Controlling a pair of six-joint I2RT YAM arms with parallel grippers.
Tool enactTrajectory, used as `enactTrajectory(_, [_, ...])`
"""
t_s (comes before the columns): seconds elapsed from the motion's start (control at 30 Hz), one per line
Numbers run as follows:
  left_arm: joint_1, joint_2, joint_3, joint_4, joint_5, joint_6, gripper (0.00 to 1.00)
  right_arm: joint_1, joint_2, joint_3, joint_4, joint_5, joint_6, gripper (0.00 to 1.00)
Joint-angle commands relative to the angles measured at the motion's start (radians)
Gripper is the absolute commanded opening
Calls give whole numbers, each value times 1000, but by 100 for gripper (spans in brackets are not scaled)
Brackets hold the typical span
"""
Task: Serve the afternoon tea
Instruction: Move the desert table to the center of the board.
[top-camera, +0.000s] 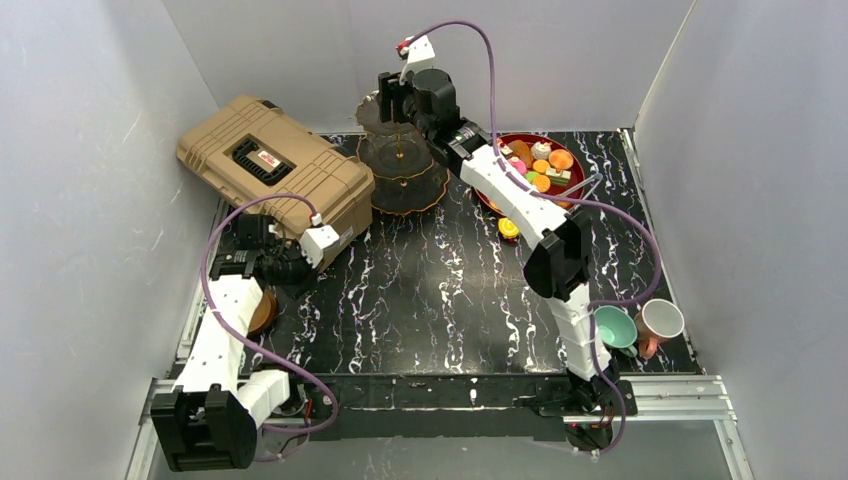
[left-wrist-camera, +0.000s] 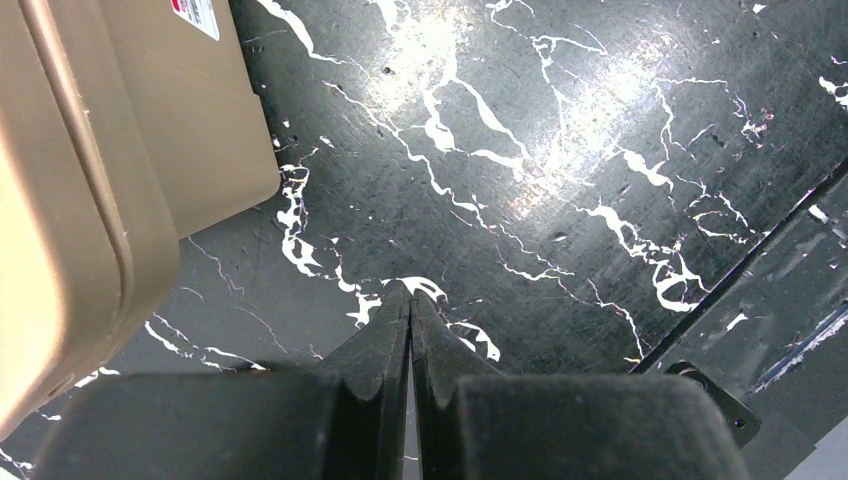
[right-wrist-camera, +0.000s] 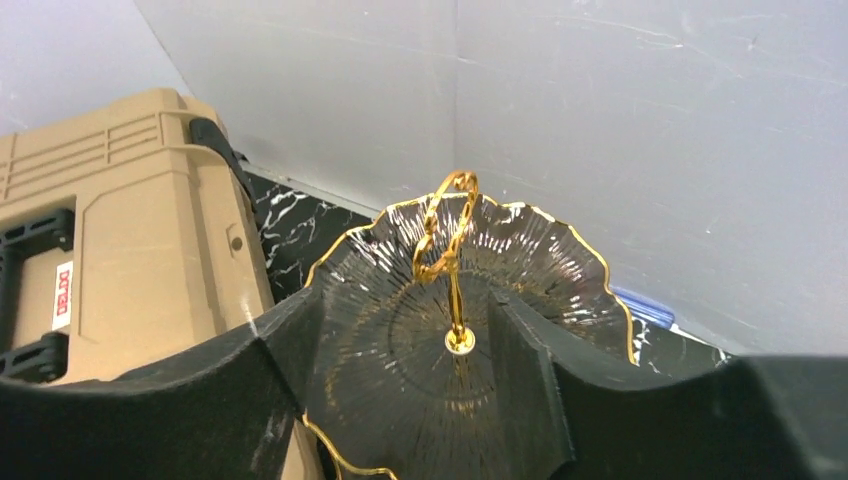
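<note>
When looked at from overhead, shows stand (top-camera: 402, 160) upright at far middle of tabletop (top-camera: 420, 290), just beside case (top-camera: 275, 165) on its left. Shows right jaws hanging over the stand's top, and red plate (top-camera: 520, 137) of sweets (top-camera: 548, 165) right of the stand, partly under the right arm. Shows one yellow sweet (top-camera: 509, 229) loose on the tabletop near the plate. Puts teal cup (top-camera: 614, 326) and white cup (top-camera: 660, 320) side by side at near right edge. Puts left jaws low at the left, by the case's near corner, with saucer (top-camera: 264, 312) half hidden under that arm.

From left wrist: shows left jaws pressed fully together, nothing between them, above bare tabletop, with a corner of the case at left.

From right wrist: shows right jaws spread wide, gripping nothing, one side on each flank of the gold handle (right-wrist-camera: 447, 235), clear of it, over the top tier (right-wrist-camera: 560, 270). Cannot tell whether they touch the tier. Shows case at left.
</note>
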Motion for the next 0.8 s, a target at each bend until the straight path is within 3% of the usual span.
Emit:
enactTrajectory(0.0, [-3, 26, 17, 1, 0, -1, 0, -20, 45, 13, 130, -18, -5, 63])
enactTrajectory(0.2, [-3, 42, 19, 17, -4, 5, 0, -20, 67, 18, 220, 9, -40, 38])
enactTrajectory(0.4, [-3, 65, 1, 47, -3, 12, 0, -20, 6, -20, 233, 32, -113, 1])
enactTrajectory(0.77, [-7, 214, 85, 157, -1, -23, 0, -21, -256, -313, 218, 76, -210, 1])
